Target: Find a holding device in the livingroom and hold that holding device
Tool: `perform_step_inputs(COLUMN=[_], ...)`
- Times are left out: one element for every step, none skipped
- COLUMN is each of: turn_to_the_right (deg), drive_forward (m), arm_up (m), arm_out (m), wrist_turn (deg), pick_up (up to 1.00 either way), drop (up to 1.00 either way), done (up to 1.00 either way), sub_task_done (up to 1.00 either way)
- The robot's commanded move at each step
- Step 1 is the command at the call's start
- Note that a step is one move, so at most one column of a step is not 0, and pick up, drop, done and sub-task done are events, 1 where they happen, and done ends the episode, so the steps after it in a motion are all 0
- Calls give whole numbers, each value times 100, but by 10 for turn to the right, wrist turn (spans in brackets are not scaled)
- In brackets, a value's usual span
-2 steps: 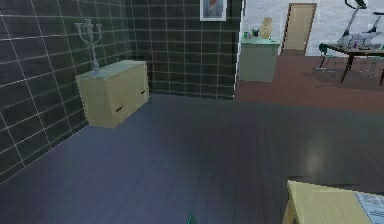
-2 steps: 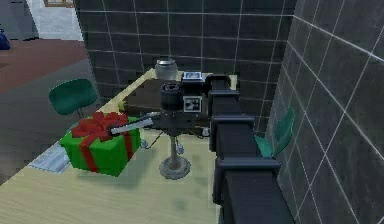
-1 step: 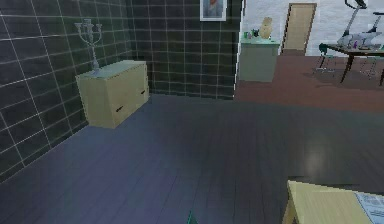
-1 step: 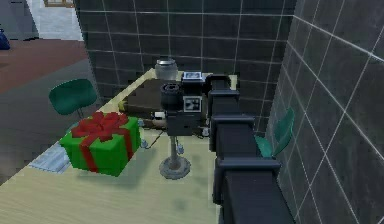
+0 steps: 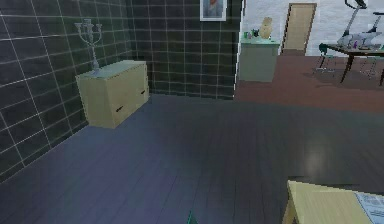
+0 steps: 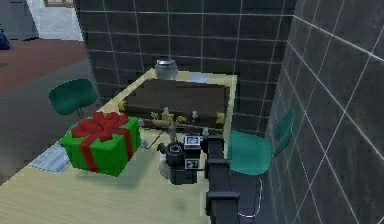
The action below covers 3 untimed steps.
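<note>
A: How is the arm posed?
B: In the arm side view the arm (image 6: 222,192) is seen as a dark bar rising from the bottom edge and reaching over the near part of a light table (image 6: 60,195). The gripper (image 6: 172,158) is found at its far end, beside a green gift box (image 6: 100,142) and in front of a brown briefcase (image 6: 185,100). How its fingers stand cannot be told. Whether anything is held cannot be told either, because things lie on the table behind it.
A: Where is the holding device, and how is it directed?
B: In the forward view a branched candle holder (image 5: 90,40) is seen on a pale cabinet (image 5: 115,92), against the dark tiled wall (image 5: 40,80) at the left. Its long axis is upright, and the branches are pointed upward.
A: What is given by each view?
B: By the arm side view, a left teal chair (image 6: 72,97), a right teal chair (image 6: 255,152) and a grey pot (image 6: 166,68) are given. By the forward view, a desk (image 5: 355,50), a door (image 5: 298,27) and a framed picture (image 5: 213,10)
</note>
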Motion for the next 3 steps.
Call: perform_step_inputs(turn_to_the_right=[0, 0, 0], drive_forward=[0, 0, 0], arm_up=[0, 10, 0], arm_out=[0, 0, 0], wrist_turn=[0, 0, 0], pick_up=[100, 0, 0], drop=[0, 0, 0], done=[0, 0, 100], sub_task_done=[0, 0, 0])
